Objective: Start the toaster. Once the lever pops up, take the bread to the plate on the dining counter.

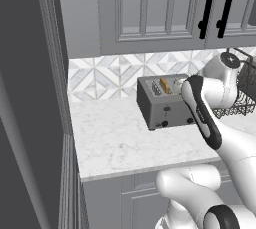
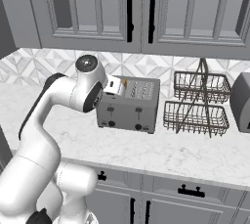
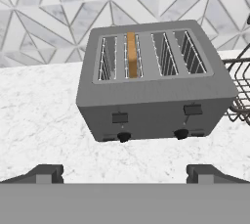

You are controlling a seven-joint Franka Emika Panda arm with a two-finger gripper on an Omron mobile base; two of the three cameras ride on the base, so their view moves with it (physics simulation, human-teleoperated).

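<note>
Toaster: a dark grey boxy metal toaster is seen standing on the white marble-look bench, close to the tiled wall.

Bread: a thin orange-brown slice of bread is seen standing in the second slot from the left in the hand view, at about 11 o'clock from the middle of the toaster top.

Levers: two small dark tabs are seen on the front face. The left lever sits under the bread slots, with a round black knob at 6 o'clock from it. Both tabs look to be up, so the toaster is judged not yet started.

Pincer: the pincer is held wide apart with nothing between its tips. It is held in front of the toaster, not touching it.

Wire basket: a dark wire basket is seen at 3 o'clock from the toaster.

How to do it well: the left tab should be picked, not the round knob. One tip should be put on top of the tab and pushed straight down until it stays.
</note>
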